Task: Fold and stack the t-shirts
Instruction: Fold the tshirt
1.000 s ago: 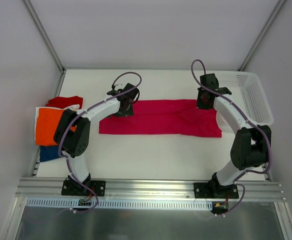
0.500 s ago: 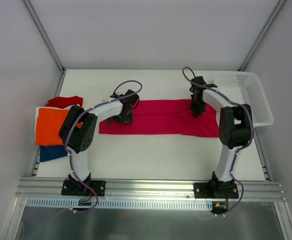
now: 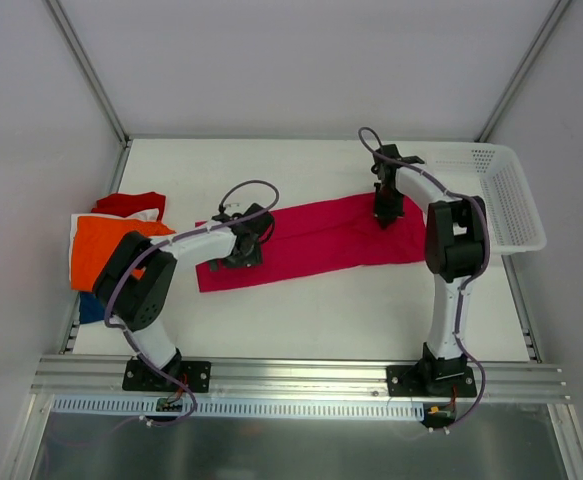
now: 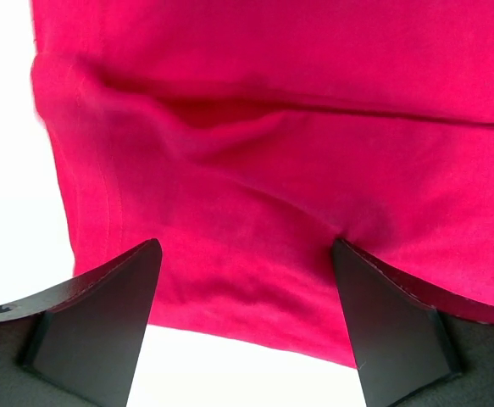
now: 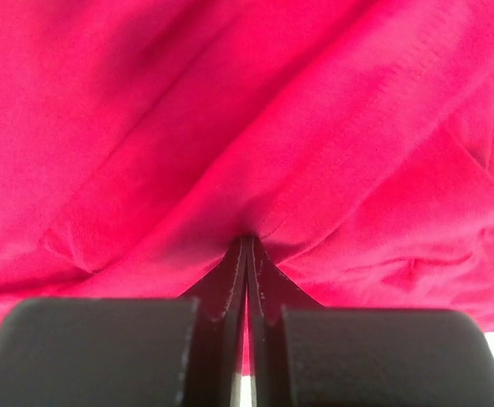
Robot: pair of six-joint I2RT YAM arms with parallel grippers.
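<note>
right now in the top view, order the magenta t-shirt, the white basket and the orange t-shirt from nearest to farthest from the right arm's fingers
1. magenta t-shirt: in the middle, pressed under the right fingers.
2. white basket: close by, on the right side.
3. orange t-shirt: far left, on the pile.

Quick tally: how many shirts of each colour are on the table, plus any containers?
magenta t-shirt: 1
orange t-shirt: 1
red t-shirt: 1
dark blue t-shirt: 1
white t-shirt: 1
white basket: 1
Total: 6
</note>
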